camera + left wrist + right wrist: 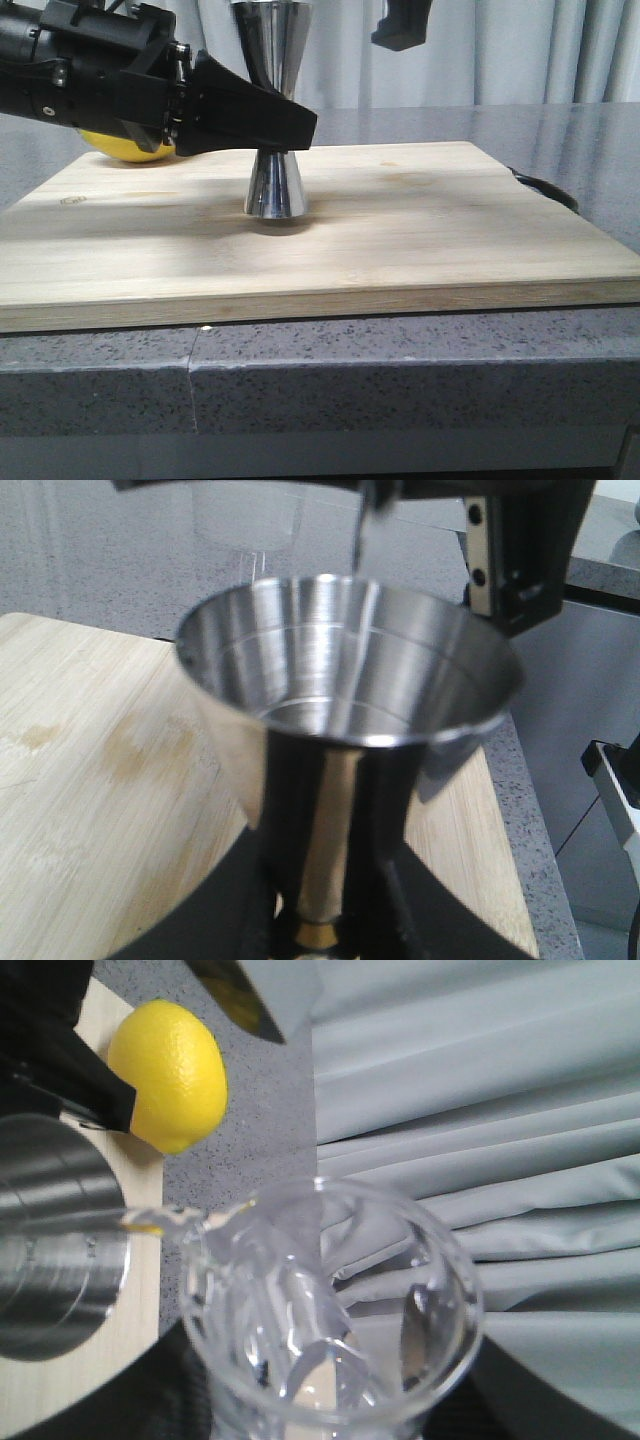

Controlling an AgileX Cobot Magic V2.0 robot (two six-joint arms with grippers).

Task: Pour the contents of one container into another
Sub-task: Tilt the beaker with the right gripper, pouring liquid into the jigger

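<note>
The steel jigger [273,185] stands upright on the wooden board [450,230]. My left gripper [290,125] comes in from the left and is shut on its narrow gold-banded waist [318,935]. In the left wrist view the jigger's open top cone [350,680] fills the frame. The clear glass beaker [330,1300] is tilted above it, with my right gripper [330,1405] shut round its body. A thin stream [360,540] runs from the beaker's lip [160,1222] towards the jigger's rim [50,1240]. The front view cuts off the beaker and shows only part of the right gripper [400,25].
A yellow lemon [125,148] lies on the board behind my left arm, near the back left corner. The board rests on a grey speckled counter [400,380]. Grey curtains [500,1110] hang behind. A dark cable [545,190] lies off the board's right edge.
</note>
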